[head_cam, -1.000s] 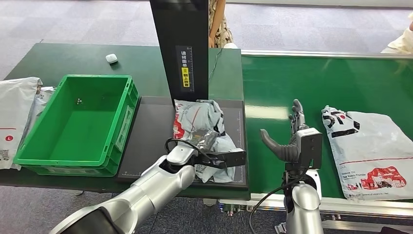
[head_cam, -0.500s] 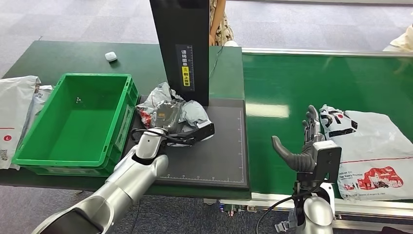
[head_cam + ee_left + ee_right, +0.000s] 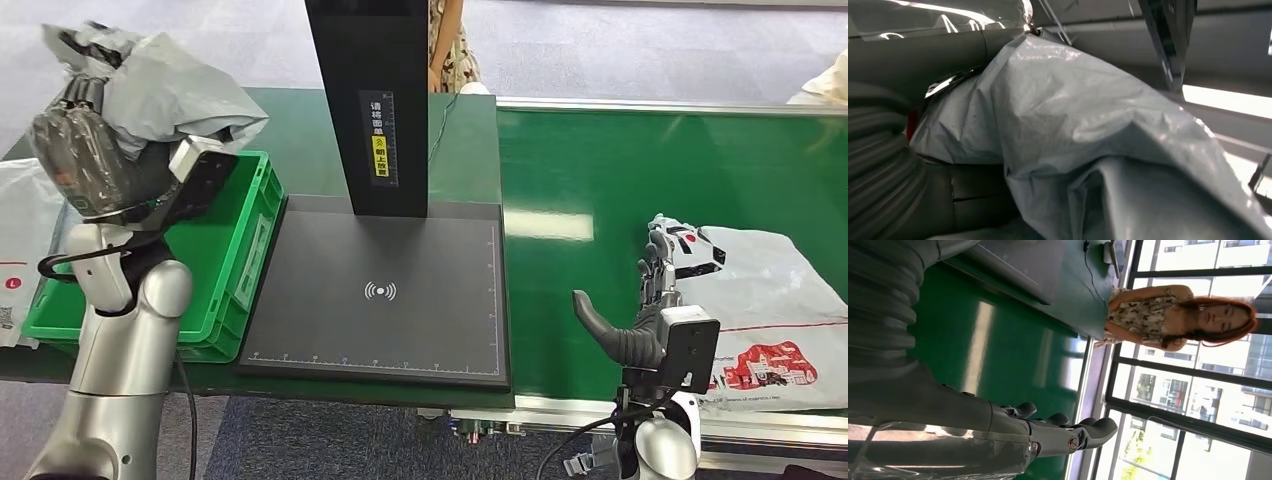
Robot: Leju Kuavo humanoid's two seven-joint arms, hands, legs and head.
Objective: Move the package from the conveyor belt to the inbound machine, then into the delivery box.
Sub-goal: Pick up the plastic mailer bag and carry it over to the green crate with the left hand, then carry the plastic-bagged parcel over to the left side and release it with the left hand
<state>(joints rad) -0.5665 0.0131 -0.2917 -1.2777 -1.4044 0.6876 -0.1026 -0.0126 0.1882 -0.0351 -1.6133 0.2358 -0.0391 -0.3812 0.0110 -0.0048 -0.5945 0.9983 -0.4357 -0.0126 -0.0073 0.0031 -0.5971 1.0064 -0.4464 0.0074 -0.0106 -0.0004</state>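
Note:
My left hand (image 3: 95,150) is raised high at the left and grips a crumpled grey package (image 3: 170,85), held above the far left part of the green delivery box (image 3: 225,270). Close up, the grey package (image 3: 1088,140) covers my fingers. The black inbound machine pad (image 3: 380,295) lies bare under its black post (image 3: 370,100). My right hand (image 3: 645,310) stands open above the green conveyor belt (image 3: 600,190), fingers straight, just left of a white printed package (image 3: 765,310) lying on the belt. My right hand (image 3: 998,430) holds nothing.
White packages (image 3: 20,240) lie on the green table left of the box. A small white object (image 3: 228,117) sits at the table's far side. A person (image 3: 1168,315) stands behind the post, beyond the table.
My left hand lifted the grey package off the machine pad and swung it left and up over the green box. My right hand edged right toward the white package.

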